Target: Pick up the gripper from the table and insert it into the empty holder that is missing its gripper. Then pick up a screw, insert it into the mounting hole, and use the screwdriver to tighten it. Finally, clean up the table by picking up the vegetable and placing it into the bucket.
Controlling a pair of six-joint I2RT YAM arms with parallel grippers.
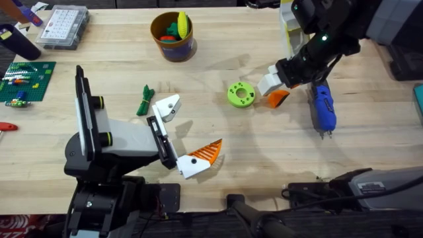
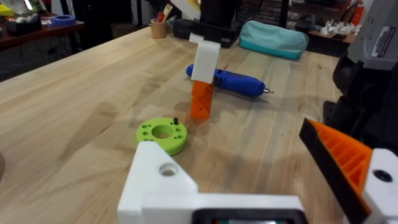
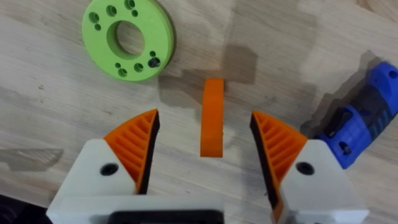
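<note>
Trouble could come if my right end effector (image 3: 211, 146), wide open and holding nothing, closes crooked and tips the gripper (image 3: 212, 116) on the desk (image 3: 62, 124), green ring (image 3: 129, 38) at eleven o'clock.

Orange gripper (image 3: 212, 117), plain, no pattern, on pale wood-grain table (image 1: 370, 152). Right gripper (image 3: 205, 155): white mounts, orange ribbed pads (image 3: 138, 143). Bright green disc (image 1: 240, 94) at 9 o'clock of the orange piece, dotted with small holes, one black screw (image 3: 153, 61) in it. Blue screwdriver (image 1: 323, 109) with black grip band, at 3 o'clock. Bucket (image 1: 173, 36) at 11 o'clock: tan-yellow rim, dark purple-blue body, yellow, green and red toys inside. Dark green vegetable (image 1: 145, 100) at 9 o'clock. Holder (image 1: 166, 108) white with a dark dot; left gripper's (image 1: 182, 135) other finger (image 1: 201, 157) white with orange ribbing.
</note>
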